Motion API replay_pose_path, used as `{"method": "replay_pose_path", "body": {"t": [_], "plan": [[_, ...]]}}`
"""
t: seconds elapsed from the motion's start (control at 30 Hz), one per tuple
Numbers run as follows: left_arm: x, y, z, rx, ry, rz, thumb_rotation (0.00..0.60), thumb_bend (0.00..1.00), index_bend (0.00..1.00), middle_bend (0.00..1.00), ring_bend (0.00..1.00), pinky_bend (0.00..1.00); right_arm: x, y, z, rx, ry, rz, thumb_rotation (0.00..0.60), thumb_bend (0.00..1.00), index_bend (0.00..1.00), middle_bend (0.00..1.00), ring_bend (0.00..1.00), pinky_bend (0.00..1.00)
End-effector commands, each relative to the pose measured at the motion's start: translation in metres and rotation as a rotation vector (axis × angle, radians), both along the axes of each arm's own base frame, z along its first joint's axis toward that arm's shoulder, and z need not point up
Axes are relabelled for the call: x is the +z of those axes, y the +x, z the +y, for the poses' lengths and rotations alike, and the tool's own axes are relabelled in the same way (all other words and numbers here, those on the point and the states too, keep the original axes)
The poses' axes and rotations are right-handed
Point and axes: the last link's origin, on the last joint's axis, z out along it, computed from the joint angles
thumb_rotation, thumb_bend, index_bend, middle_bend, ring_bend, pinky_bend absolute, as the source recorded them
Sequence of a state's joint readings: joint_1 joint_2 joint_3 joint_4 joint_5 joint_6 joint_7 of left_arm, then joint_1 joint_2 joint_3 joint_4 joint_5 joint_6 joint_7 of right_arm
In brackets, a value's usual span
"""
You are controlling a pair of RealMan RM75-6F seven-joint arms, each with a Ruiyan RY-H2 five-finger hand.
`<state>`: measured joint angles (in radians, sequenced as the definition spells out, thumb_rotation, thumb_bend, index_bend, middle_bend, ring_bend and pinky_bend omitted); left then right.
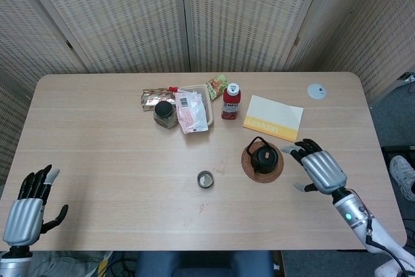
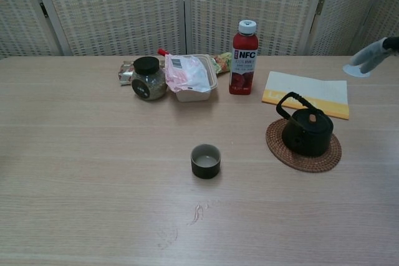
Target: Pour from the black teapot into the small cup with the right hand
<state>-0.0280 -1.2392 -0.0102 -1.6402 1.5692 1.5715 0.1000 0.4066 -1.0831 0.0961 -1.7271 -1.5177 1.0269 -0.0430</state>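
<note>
The black teapot (image 1: pixel 264 157) sits upright on a round woven trivet (image 1: pixel 262 163) in the right half of the bench (image 1: pixel 97 160), roughly midway between the far and near edges, handle raised. The small cup (image 1: pixel 205 179) stands apart from it toward the bench's middle, a little nearer the front edge. The right hand (image 1: pixel 318 165) hovers just beside the trivet on its right-edge side, fingers (image 1: pixel 297 150) spread and holding nothing, not touching the pot. The left hand (image 1: pixel 29 202) hangs off the near left corner, fingers apart, empty. Toward the far edge lie a yellow-edged booklet (image 1: pixel 273 117), a red NFC bottle (image 1: pixel 231 100), a plastic tray with a pink packet (image 1: pixel 192 109), and a dark-lidded jar (image 1: pixel 164 113).
</note>
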Motion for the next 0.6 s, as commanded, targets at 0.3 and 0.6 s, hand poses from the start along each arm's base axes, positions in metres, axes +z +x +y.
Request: {"method": "replay_pose_path", "body": {"t": [0.3,0.6], "plan": [[0.001,-0.001,-0.001,0.005,0.007,0.001,0.6,0.34,0.0,0.0,0.0,0.0,-0.035,0.043,-0.047,0.085,0.089,0.071,0.6,0.01,0.19,0.24,0.12,0.11],[0.003,-0.002,-0.003,0.011,0.013,0.005,0.6,0.34,0.0,0.0,0.0,0.0,-0.067,0.058,-0.074,0.097,0.124,0.114,0.6,0.01,0.19,0.28,0.12,0.11]]}}
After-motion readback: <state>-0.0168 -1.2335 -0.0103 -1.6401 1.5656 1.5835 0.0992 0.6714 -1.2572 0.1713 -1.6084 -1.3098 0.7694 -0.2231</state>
